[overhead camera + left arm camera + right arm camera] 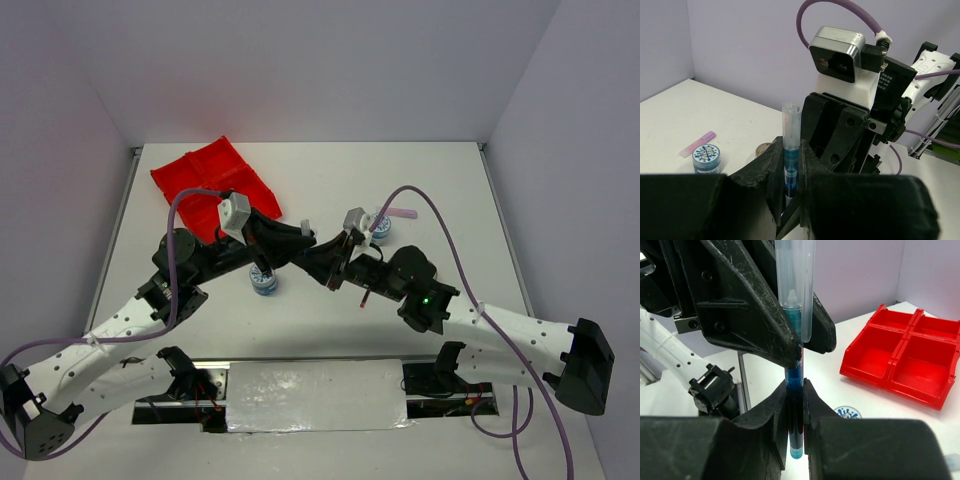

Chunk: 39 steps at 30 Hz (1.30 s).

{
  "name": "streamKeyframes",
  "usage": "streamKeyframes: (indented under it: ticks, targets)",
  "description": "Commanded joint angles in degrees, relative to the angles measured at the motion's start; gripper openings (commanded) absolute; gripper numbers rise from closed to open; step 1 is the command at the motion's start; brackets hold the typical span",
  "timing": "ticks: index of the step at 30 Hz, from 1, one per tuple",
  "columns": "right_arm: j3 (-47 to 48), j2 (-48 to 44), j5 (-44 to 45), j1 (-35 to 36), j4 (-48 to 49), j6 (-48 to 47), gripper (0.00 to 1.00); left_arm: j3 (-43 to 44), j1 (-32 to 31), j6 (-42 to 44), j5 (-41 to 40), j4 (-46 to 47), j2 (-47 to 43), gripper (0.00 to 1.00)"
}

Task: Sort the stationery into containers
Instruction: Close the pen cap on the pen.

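Left gripper: clamped on the barrel of the blue pen, just below its clear cap; the pen runs up between the fingers, clear of the table.
Red tray: far left corner of the table, behind the left arm; four compartments, and those the right wrist view shows hold nothing.
Near tub: round with a patterned lid, on the table just below the left gripper's wrist, apart from the tray.
Pen position: over the middle of the table, off the surface, bridging the two grippers and well apart from the tray.
Pen handling: judged light and stiff, with a smooth plastic barrel that is likely slippery; the clear cap looks like a push fit that could slide off.
Where to hold: on the blue barrel, across its width, never on the cap alone; a hold near the middle should stop it swinging.
Right gripper: fingers drawn in against the barrel's other end, next along from the left gripper's fingers; it looks gripped, so both tools have the pen at once.
Risk: with two grips on one thin stick, any pull before one lets go could twist or bend it.
Far tub: on the table, right of the grippers.
Pink stick: lying flat just beside the far tub, on its right.
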Motion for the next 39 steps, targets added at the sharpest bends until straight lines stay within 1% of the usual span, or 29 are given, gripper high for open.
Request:
streamKeyframes:
  ticks: [1, 3, 4, 5, 6, 10, 11, 12, 13, 14, 15, 19, 20, 21, 25, 27, 30, 32, 35, 36, 37, 38, 39]
  targets:
    - [2.9, 0.7, -0.2, -0.3, 1.5, 1.3, 0.0, 0.6, -0.5, 2.4, 3.7, 3.6, -0.2, 0.18]
    - [2.7, 0.8, 0.4, -0.3, 1.6, 1.8, 0.0, 0.3, -0.5, 3.1, 3.9, 4.1, -0.1, 0.33]
    - [2.7, 0.7, 1.5, -0.3, 1.4, 1.9, 0.0, 0.4, -0.5, 3.3, 3.3, 3.9, -0.2, 0.48]
    - [2.8, 0.7, 2.0, -0.3, 1.2, 2.0, 0.0, 0.4, -0.5, 3.5, 2.9, 3.3, -0.3, 0.54]
    - [3.0, 0.7, 2.1, -0.3, 1.0, 2.1, 0.0, 0.4, -0.5, 3.7, 2.5, 3.1, -0.4, 0.68]
    - [3.2, 1.1, 1.4, -0.3, 0.1, 1.3, 0.0, 0.7, -0.4, 3.9, 0.6, 2.5, -1.1, 0.78]
    - [3.4, 1.4, 1.1, -0.3, 0.2, 1.3, 0.0, 1.0, -0.5, 4.0, -1.0, 2.2, -1.4, 0.82]
    - [3.5, 1.6, 0.8, -0.2, 0.0, 1.3, 0.0, 1.8, -0.5, 4.2, -1.4, 1.6, -1.7, 0.87]
    - [3.8, 2.1, 0.4, -0.3, -0.1, 1.3, 0.0, 2.2, -0.5, 4.5, -1.7, 1.4, -1.9, 0.89]
    - [3.9, 2.3, 0.2, -0.3, -0.3, 1.2, 0.0, 3.3, -0.5, 5.0, -3.5, 1.0, -1.9, 0.94]
    - [4.1, 2.4, -0.1, -0.3, -0.5, 1.2, 0.0, 3.8, -0.5, 5.1, -4.1, 0.2, -2.0, 0.95]
    - [4.3, 2.6, -1.0, -0.2, -0.7, 1.1, 0.0, 6.5, -0.5, 6.1, -8.8, -2.6, -0.4, 0.94]
    - [4.4, 2.5, -0.9, -0.3, -0.7, 1.0, 0.0, 7.6, -0.5, 5.9, -9.2, -3.1, 0.0, 0.93]
    - [4.3, 2.5, -0.9, -0.2, -0.8, 1.0, 0.0, 8.0, -0.5, 5.8, -9.5, -3.8, 0.3, 0.89]
    - [4.5, 2.3, -0.8, -0.3, -1.3, 0.7, 0.0, 8.1, -0.5, 4.9, -9.9, -2.9, 0.8, 0.85]
    - [4.7, 2.4, -0.7, -0.3, -1.5, 0.6, 0.0, 7.9, -0.4, 4.7, -9.8, -2.7, 0.8, 0.8]
    - [4.5, 2.1, -0.6, -0.2, -1.1, 0.5, 0.0, 8.1, -0.4, 4.6, -9.4, -3.1, 1.3, 0.65]
    - [4.5, 1.8, -0.5, -0.3, -1.3, 0.5, 0.0, 7.9, -0.5, 4.5, -9.1, -3.3, 1.5, 0.61]
    - [4.5, 1.7, -0.2, -0.3, -1.5, 0.4, 0.0, 7.2, -0.5, 4.1, -8.7, -2.9, 1.7, 0.61]
    - [4.5, 1.7, 0.0, -0.3, -1.5, 0.4, 0.0, 7.0, -0.4, 4.0, -8.5, -2.5, 1.8, 0.59]
    - [4.5, 1.7, 0.2, -0.2, -1.5, 0.4, 0.0, 6.8, -0.4, 3.9, -8.4, -2.4, 1.8, 0.55]
    - [4.5, 1.6, 0.5, -0.3, -1.5, 0.5, 0.0, 6.9, -0.4, 3.7, -8.3, -2.4, 1.9, 0.45]
    - [4.5, 1.5, 0.8, -0.3, -1.6, 0.5, 0.0, 6.9, -0.4, 3.7, -8.0, -2.8, 2.0, 0.42]
